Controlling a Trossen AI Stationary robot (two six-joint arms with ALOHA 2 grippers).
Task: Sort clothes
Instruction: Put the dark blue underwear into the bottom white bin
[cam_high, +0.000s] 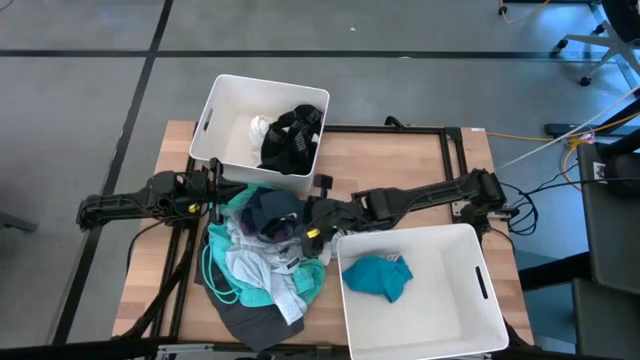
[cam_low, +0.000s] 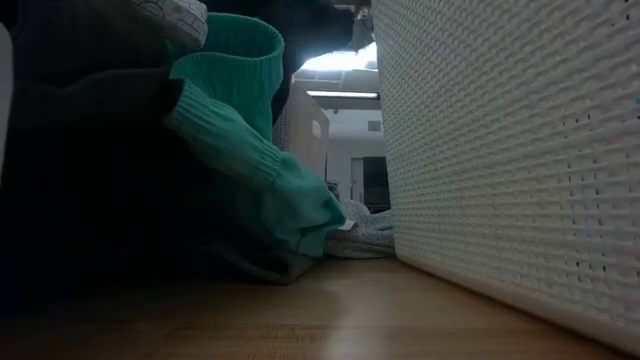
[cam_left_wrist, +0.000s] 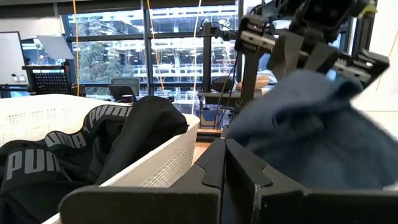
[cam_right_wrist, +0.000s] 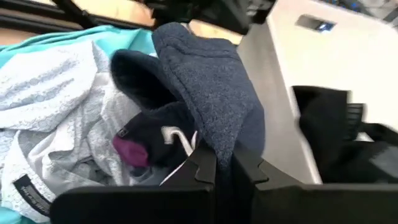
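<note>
- While your right gripper (cam_right_wrist: 224, 163) sits clamped on a fold of the dark navy garment (cam_right_wrist: 205, 81) at the top of the pile of clothes (cam_high: 255, 265), you carry the main risk: the fabric is soft and the pinch is thin, so a quick lift could let it slide out.
- That pile lies on the counter (cam_high: 400, 160) between the two white bins, with a white lacy garment (cam_right_wrist: 56, 93), teal pieces (cam_high: 232, 292) and a dark grey garment (cam_high: 250, 325) tangled under the navy one.
- Your left gripper (cam_left_wrist: 224, 163) is fully closed and empty as far as I can judge, at the far edge of the pile beside the far bin (cam_high: 222, 108); you could snag fabric if you swing it without opening.
- Black clothes (cam_high: 290, 140) already fill part of the far bin, and a teal garment (cam_high: 378, 277) lies in the near bin (cam_high: 480, 325).
- Watch for neighbours riding up: a white cord and a purple scrap (cam_right_wrist: 132, 150) sit right against the gripped fold and could come along into the wrong bin.
- Both arms meet over the same pile, so a wide sweep from either side could bring the two wrists into contact.
- From the low view the teal sleeve (cam_low: 250, 150) rests close to the near bin's wall; dragging the pile could push clothes off the counter edge.
</note>
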